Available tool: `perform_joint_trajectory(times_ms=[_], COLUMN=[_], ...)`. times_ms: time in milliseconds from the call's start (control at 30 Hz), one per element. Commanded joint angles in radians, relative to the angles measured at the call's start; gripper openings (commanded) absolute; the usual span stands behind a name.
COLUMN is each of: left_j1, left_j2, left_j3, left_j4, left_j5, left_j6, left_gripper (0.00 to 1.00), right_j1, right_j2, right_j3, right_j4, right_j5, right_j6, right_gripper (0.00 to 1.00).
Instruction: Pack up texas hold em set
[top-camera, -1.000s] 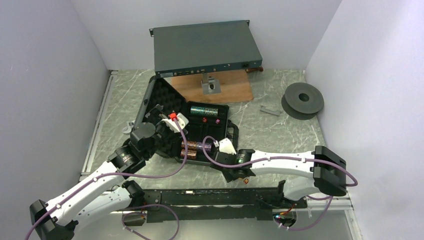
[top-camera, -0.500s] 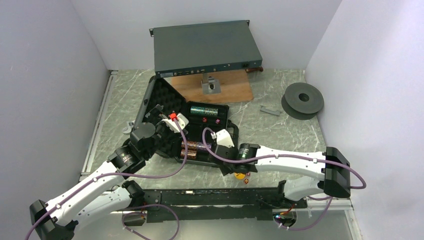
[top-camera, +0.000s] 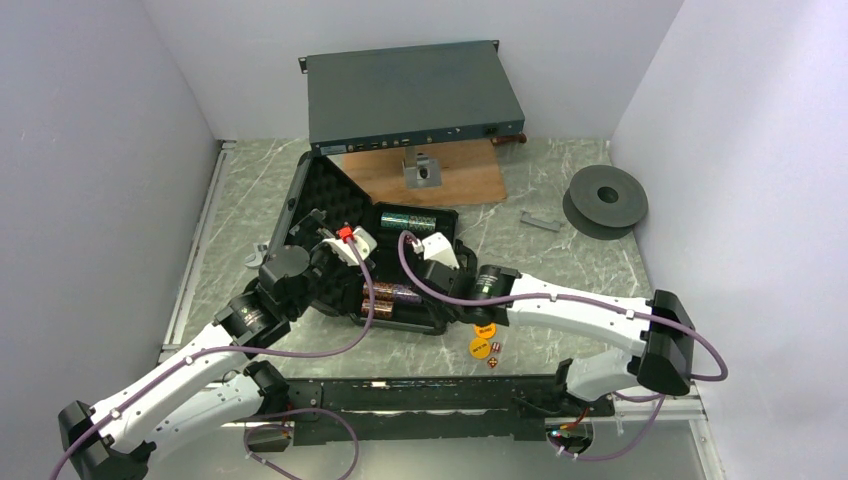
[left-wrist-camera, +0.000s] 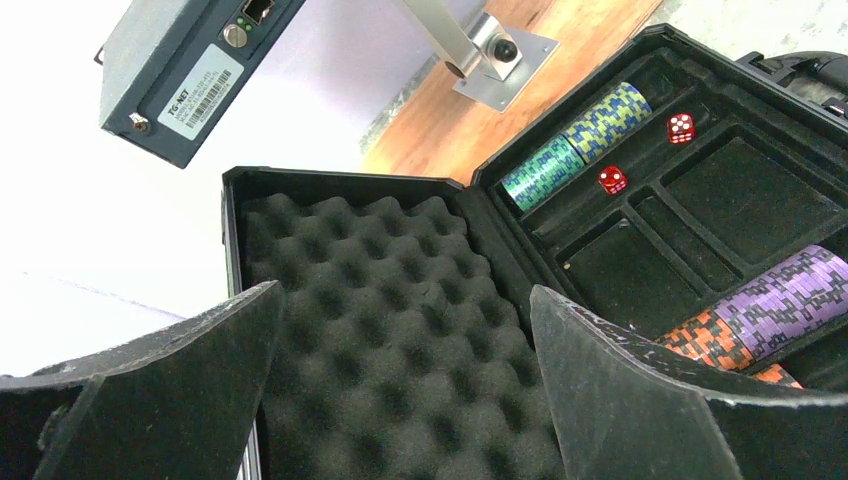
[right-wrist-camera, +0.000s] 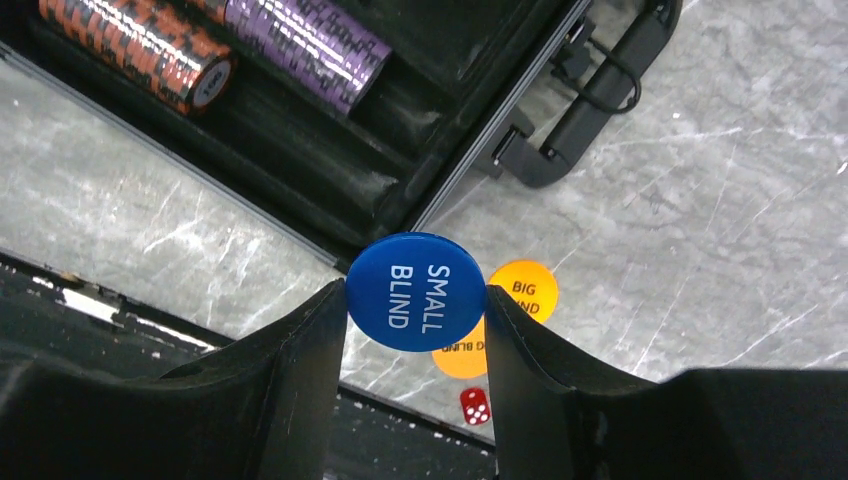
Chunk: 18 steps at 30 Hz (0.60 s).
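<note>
The black case (top-camera: 452, 232) lies open, its foam-lined lid (left-wrist-camera: 400, 200) tilted up at the left. It holds green chips (left-wrist-camera: 575, 140), purple chips (right-wrist-camera: 305, 45), orange chips (right-wrist-camera: 130, 45) and two red dice (left-wrist-camera: 681, 127). My right gripper (right-wrist-camera: 417, 300) is shut on a blue SMALL BLIND button (right-wrist-camera: 417, 291), held above the case's near right corner (top-camera: 447, 296). Two orange BIG BLIND buttons (right-wrist-camera: 524, 290) and two red dice (right-wrist-camera: 475, 405) lie on the table below it. My left gripper (left-wrist-camera: 405, 300) is open and empty over the lid's foam.
The case's handle (right-wrist-camera: 600, 100) sticks out toward the right. A wooden board (top-camera: 440, 175) with a metal stand and a grey rack unit (top-camera: 410, 95) stand behind the case. A grey spool (top-camera: 605, 200) lies at the back right. A black rail (top-camera: 430, 395) runs along the near edge.
My right gripper has risen from the table with the blue button and moved left and back over the case's corner, uncovering the orange buttons and dice. The left arm has not moved.
</note>
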Motion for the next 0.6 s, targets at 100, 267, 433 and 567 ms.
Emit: perform_joint_trajectory(times_ms=[100, 267, 433, 567], left_j1=[0.004, 0.005, 0.004, 0.004], left_j2=[-0.013, -0.011, -0.007, -0.004], left_j3=[0.004, 0.004, 0.005, 0.004], left_j4=[0.043, 0.042, 0.042, 0.043], left_j5=[-0.006, -0.006, -0.009, -0.011], left_j6=[0.008, 0.009, 0.013, 0.014], left_gripper=[1.0, 1.0, 1.0, 1.0], right_j1=[-0.088, -0.161, -0.217, -0.249], right_j2=[0.043, 0.082, 0.13, 0.173], right_j3=[0.08, 0.109, 0.128, 0.147], right_j4=[0.107, 0.175, 0.236, 0.272], right_j5=[-0.036, -0.078, -0.122, -0.146], right_j6=[-0.108, -0.153, -0.184, -0.205], right_gripper=[0.3, 0.3, 0.3, 0.29])
